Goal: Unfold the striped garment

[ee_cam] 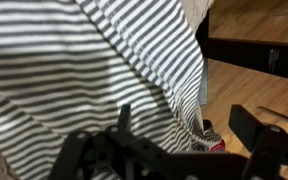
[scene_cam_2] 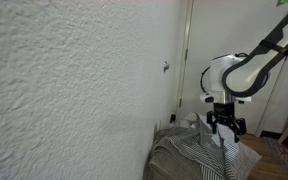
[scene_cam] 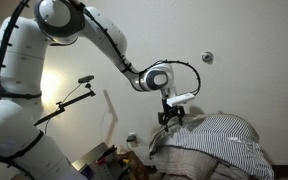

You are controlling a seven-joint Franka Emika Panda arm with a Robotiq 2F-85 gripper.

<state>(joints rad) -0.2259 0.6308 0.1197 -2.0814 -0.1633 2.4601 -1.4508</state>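
Status of the black 2-finger tool (scene_cam: 171,121): the fingers stand spread wide, with nothing between them. The wrist view confirms this; the fingers (ee_cam: 252,130) frame only open space above the cloth. The tool hangs just above the large soft white fabric garment with thin dark pinstripes (scene_cam: 222,140). Whether it touches the top of the cloth cannot be settled from these views.

Location of the garment: it lies heaped in a rounded, folded mound close to the white textured wall (scene_cam_2: 64,90) in an exterior view. What carries it is hidden. In the wrist view, 1 striped edge drapes down towards the brown wooden floor (ee_cam: 254,85).

Step in hand: judged from the heaped cloth and the empty tool, the unfolding is not complete, and the tool stands ready for a grasp.

Next move: select 1 free edge or corner, lower the spread tool over it, press the fingers together on a single layer, then lift and draw outward. Risk: pinching several layers drags the whole mound instead of opening it.
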